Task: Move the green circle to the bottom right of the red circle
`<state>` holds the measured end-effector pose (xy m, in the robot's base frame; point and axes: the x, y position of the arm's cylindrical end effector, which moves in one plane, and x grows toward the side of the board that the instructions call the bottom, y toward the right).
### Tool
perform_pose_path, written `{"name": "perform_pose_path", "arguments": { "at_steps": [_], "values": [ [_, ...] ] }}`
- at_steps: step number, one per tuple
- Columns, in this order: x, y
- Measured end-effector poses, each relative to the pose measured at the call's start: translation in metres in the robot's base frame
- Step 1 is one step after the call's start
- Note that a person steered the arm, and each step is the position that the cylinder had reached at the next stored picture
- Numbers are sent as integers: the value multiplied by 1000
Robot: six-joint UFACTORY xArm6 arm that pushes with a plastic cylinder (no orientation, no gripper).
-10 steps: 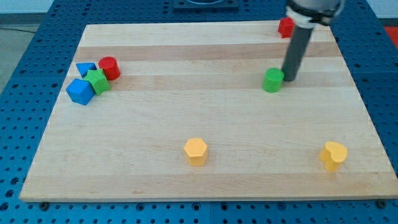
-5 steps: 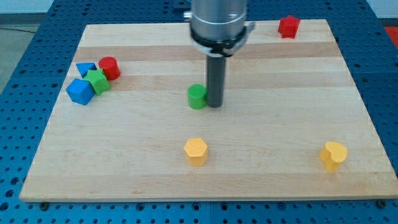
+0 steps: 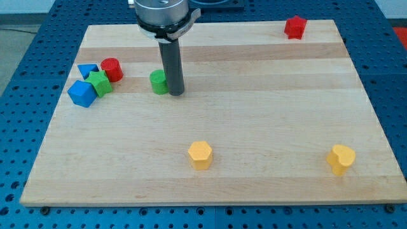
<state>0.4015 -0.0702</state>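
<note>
The green circle point(image 3: 158, 82) stands on the wooden board in the upper left part of the view. My tip point(image 3: 175, 93) is at its right side, touching it. The red circle point(image 3: 112, 69) stands to the view's left of the green circle and a little higher, with a gap between them. The rod rises from my tip to the arm's grey end at the view's top.
A green star point(image 3: 99, 83), a blue triangle point(image 3: 87, 70) and a blue cube point(image 3: 82, 93) cluster beside the red circle. A red block point(image 3: 294, 27) stands at the top right. A yellow hexagon point(image 3: 200, 154) and a yellow heart point(image 3: 341, 159) stand near the bottom.
My tip has pushed the green circle from the board's right of centre to the view's left, toward the red circle. The other blocks have not moved.
</note>
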Motion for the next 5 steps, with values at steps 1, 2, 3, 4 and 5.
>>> {"name": "perform_pose_path", "arguments": {
  "at_steps": [1,2,3,4,5],
  "values": [
    [-12,-4],
    [-14,-18],
    [-14,-34],
    [-14,-43],
    [-16,-52]
  ]
}}
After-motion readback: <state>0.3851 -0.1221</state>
